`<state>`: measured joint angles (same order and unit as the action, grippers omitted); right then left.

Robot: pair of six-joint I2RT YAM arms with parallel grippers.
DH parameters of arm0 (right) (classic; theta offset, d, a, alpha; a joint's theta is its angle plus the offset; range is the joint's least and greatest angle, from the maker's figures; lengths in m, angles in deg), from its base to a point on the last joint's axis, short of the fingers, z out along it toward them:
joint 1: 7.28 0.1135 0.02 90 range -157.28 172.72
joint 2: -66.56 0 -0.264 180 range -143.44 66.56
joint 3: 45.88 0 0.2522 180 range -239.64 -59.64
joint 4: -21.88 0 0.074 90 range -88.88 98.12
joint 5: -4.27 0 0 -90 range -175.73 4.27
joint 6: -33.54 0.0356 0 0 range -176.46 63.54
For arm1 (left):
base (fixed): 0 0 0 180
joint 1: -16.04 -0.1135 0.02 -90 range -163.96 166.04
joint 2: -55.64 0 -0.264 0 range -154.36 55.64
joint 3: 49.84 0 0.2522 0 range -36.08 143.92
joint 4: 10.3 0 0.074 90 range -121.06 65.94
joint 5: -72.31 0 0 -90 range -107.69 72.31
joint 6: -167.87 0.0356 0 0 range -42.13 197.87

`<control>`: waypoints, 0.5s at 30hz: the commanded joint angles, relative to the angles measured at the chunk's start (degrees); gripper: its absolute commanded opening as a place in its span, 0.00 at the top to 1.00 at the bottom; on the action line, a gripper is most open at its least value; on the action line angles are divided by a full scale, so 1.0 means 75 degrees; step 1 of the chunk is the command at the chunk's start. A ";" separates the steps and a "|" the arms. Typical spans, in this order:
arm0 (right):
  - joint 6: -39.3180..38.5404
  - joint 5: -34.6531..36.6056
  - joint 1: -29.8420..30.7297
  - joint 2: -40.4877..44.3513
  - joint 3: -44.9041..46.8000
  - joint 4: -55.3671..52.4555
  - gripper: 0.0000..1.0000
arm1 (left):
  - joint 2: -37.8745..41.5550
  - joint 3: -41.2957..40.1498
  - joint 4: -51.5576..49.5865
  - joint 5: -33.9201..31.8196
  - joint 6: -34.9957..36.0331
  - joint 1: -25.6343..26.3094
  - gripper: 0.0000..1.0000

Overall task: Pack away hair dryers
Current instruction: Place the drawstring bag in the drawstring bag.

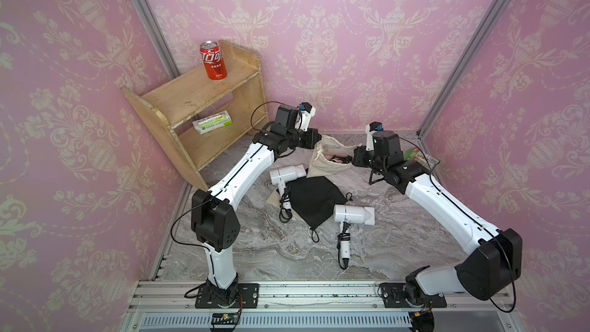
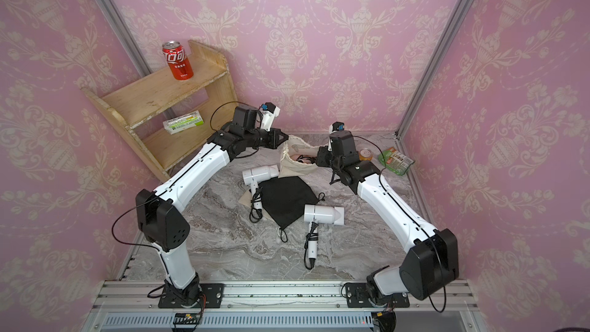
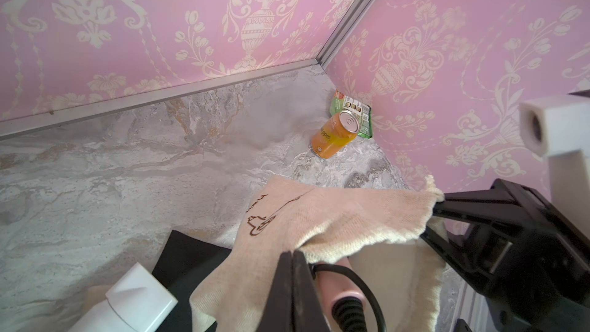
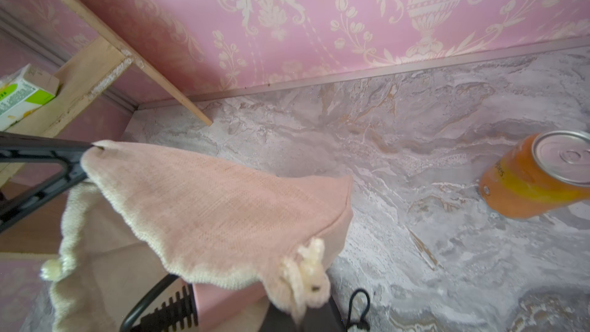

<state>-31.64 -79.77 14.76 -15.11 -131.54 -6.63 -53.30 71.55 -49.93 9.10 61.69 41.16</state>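
Both top views show a white dryer (image 1: 352,213) nearest on the tabletop (image 1: 271,250), a second white dryer (image 1: 287,173) behind it. Farther, both arms bend inward at the elbows; left hand (image 3: 292,253) and right hand (image 3: 439,206) each pinch the pouch (image 1: 322,162) rim, clenched. Pink dryer (image 4: 223,301) apparently lies inside.

Overhead stereo pair; wrist views sharing pouch (image 3: 319,218)
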 commanded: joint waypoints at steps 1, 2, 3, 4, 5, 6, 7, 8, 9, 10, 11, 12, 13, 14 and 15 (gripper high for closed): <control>0.0476 0.0696 0.0019 -0.0207 0.0284 0.1410 1.00 | -0.0590 0.0895 -0.0092 0.0599 0.0574 -0.0274 1.00; 0.0529 0.0761 0.0026 -0.0294 0.0358 0.1606 1.00 | -0.0799 0.1130 -0.0091 0.0671 0.0603 -0.0324 1.00; 0.0552 0.0848 0.0035 -0.0400 0.0445 0.1841 1.00 | -0.1050 0.1405 -0.0131 0.0724 0.0635 -0.0358 1.00; 0.0569 0.0921 0.0038 -0.0509 0.0535 0.2043 1.00 | -0.1306 0.1689 -0.0166 0.0812 0.0663 -0.0381 1.00; 0.0564 0.0929 0.0032 -0.0609 0.0551 0.2231 1.00 | -0.1541 0.1939 -0.0235 0.0883 0.0692 -0.0397 1.00; 0.0501 0.0929 0.0039 -0.0707 0.0841 0.2442 1.00 | -0.1784 0.2231 -0.0346 0.0952 0.0750 -0.0397 1.00; 0.0408 0.0892 0.0058 -0.0795 0.0988 0.2661 1.00 | -0.2018 0.2513 -0.0425 0.1023 0.0782 -0.0397 1.00; 0.0298 0.0867 0.0083 -0.0833 0.1116 0.2883 1.00 | -0.2211 0.2733 -0.0482 0.1060 0.0790 -0.0397 1.00; 0.0217 0.0861 0.0102 -0.0856 0.1267 0.3087 1.00 | -0.2390 0.2940 -0.0501 0.1096 0.0807 -0.0398 1.00; 0.0159 0.0797 0.0113 -0.0868 0.1437 0.3288 1.00 | -0.2525 0.3112 -0.0529 0.1158 0.0820 -0.0397 1.00; 0.0108 0.0748 0.0119 -0.0868 0.1593 0.3465 1.00 | -0.2641 0.3213 -0.0546 0.1219 0.0834 -0.0397 1.00; 0.0062 0.0708 0.0140 -0.0854 0.1769 0.3618 1.00 | -0.2718 0.3272 -0.0548 0.1289 0.0821 -0.0397 1.00; 0.0063 0.0651 0.0162 -0.0841 0.1919 0.3687 1.00 | -0.2757 0.3228 -0.0553 0.1388 0.0796 -0.0400 1.00; 0.0086 0.0613 0.0179 -0.0819 0.2026 0.3677 1.00 | -0.2730 0.3143 -0.0569 0.1491 0.0790 -0.0386 1.00; 0.0138 0.0629 0.0230 -0.0772 0.2138 0.3580 1.00 | -0.2625 0.2911 -0.0555 0.1548 0.0804 -0.0368 1.00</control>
<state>-29.69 -75.29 15.77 -22.35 -117.15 15.47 -73.98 92.93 -54.21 16.99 65.86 38.38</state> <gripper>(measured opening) 0.056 0.039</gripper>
